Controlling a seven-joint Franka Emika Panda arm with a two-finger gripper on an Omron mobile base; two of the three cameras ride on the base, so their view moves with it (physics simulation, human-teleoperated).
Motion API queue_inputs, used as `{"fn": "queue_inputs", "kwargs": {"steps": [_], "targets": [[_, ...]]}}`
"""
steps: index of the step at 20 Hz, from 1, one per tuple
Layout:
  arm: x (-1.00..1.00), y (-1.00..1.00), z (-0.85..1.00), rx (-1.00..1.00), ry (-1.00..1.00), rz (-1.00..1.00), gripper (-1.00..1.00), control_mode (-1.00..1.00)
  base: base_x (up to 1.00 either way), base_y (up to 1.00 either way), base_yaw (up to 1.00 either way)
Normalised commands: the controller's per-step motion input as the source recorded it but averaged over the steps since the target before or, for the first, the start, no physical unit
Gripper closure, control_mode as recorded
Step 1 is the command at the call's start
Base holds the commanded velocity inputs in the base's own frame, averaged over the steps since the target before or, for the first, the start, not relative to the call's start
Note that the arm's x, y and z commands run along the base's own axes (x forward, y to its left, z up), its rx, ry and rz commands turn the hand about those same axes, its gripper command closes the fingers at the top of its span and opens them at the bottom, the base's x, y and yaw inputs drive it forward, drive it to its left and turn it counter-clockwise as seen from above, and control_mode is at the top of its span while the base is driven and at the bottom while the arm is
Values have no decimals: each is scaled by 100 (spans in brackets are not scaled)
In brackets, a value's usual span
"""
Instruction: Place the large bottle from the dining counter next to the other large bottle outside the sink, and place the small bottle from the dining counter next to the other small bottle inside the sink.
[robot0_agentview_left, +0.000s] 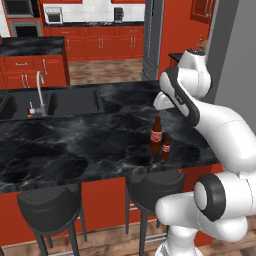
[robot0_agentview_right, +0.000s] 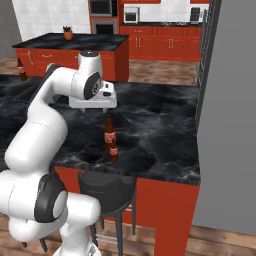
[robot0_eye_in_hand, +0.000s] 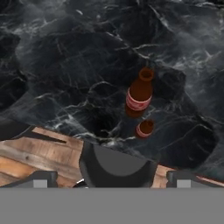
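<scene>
Hand view: I'm hovering my wide-open gripper (robot0_eye_in_hand: 107, 181) above the large bottle (robot0_eye_in_hand: 139, 94); descending carelessly, I'm risking toppling the small bottle (robot0_eye_in_hand: 145, 128) standing just beside it.

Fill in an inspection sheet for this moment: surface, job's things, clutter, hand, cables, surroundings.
Surface: dining counter, black marble look, red panel below.
Job's things: large bottle and small bottle stand upright side by side near the counter's front edge; whether they touch cannot be told. Sink with silver tap lies beyond. Another brown bottle stands far off at the counter's left in the right base view.
Clutter: nothing seen.
Hand: hand open, holding nothing, above both bottles.
Cables: nothing seen.
Surroundings: black stools at the counter's edge, red cabinets, wooden floor.
</scene>
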Motion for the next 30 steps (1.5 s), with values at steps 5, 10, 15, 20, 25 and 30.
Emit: {"fn": "queue_inputs", "kwargs": {"steps": [5, 10, 15, 20, 25, 30], "targets": [[20, 19, 0, -2, 4, -4, -100, -100, 0, 0, 0], [4, 6, 0, -1, 4, -9, -100, -100, 0, 0, 0], [1, -5, 0, 0, 14, -3, -100, -100, 0, 0, 0], [15, -5, 0, -5, 20, -4, -100, -100, 0, 0, 0], [13, -7, -12, -1, 12, -3, -100, -100, 0, 0, 0], [11, -1, -25, 0, 0, -3, -100, -100, 0, 0, 0]]}}
